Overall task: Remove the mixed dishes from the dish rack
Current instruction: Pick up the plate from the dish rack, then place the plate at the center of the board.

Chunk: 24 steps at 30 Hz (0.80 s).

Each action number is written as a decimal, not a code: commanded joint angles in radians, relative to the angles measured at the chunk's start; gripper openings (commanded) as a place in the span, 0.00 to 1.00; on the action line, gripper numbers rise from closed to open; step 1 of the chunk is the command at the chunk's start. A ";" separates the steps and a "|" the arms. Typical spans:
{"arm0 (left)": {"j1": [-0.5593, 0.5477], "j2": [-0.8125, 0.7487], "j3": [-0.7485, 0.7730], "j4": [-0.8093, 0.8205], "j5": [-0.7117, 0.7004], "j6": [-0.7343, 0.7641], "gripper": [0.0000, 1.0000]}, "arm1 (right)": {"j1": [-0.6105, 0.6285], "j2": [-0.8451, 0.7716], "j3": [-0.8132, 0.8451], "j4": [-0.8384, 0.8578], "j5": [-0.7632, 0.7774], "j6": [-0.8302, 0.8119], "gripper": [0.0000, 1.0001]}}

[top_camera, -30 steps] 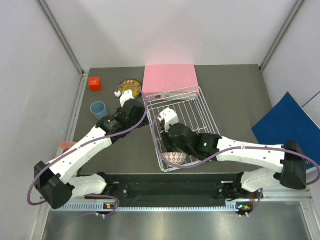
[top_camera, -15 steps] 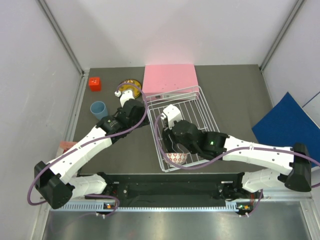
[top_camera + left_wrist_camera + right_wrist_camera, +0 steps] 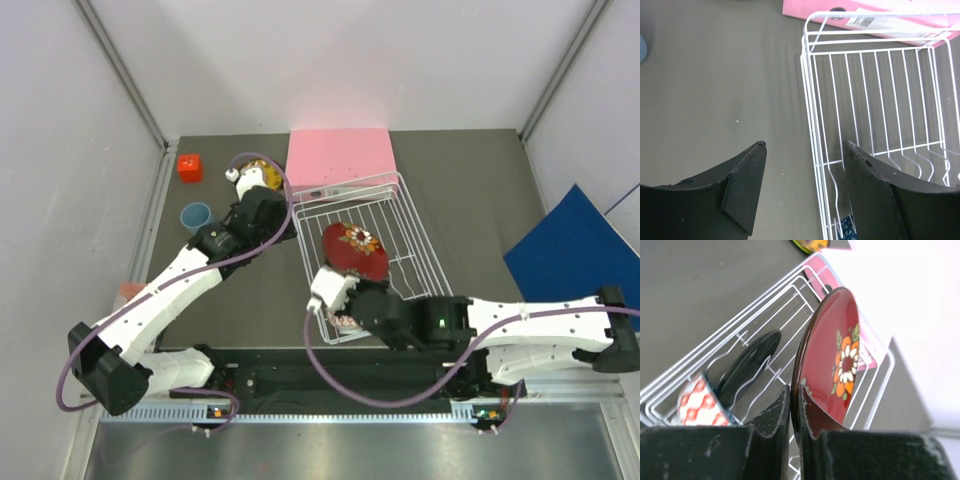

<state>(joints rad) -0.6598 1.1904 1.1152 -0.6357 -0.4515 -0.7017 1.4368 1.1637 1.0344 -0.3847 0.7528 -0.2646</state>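
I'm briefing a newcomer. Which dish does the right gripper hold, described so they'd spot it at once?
Find the white wire dish rack mid-table, by the pink box. Over it, the right gripper pinches a plate by its rim. Unlike the red-white bowl nearby, it's glossy red with an orange flower.

bowl (image 3: 692, 402) in rack (image 3: 405, 225), cup (image 3: 196, 215) left of rack
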 commanded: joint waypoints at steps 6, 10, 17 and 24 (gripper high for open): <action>0.048 0.034 0.139 0.018 0.210 0.162 0.67 | 0.287 -0.036 -0.264 0.266 0.399 -0.529 0.00; 0.049 0.031 0.181 -0.002 0.347 0.246 0.68 | 0.353 0.000 -0.382 0.443 0.525 -0.731 0.00; 0.049 0.011 0.169 -0.004 0.591 0.266 0.68 | 0.393 0.019 -0.468 0.630 0.543 -0.898 0.00; 0.048 -0.032 0.098 0.025 0.726 0.283 0.66 | 0.393 0.045 -0.418 0.679 0.485 -0.904 0.00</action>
<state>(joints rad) -0.6140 1.2140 1.2449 -0.6514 0.1349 -0.4450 1.8179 1.1973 0.5392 0.1757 1.2129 -1.1187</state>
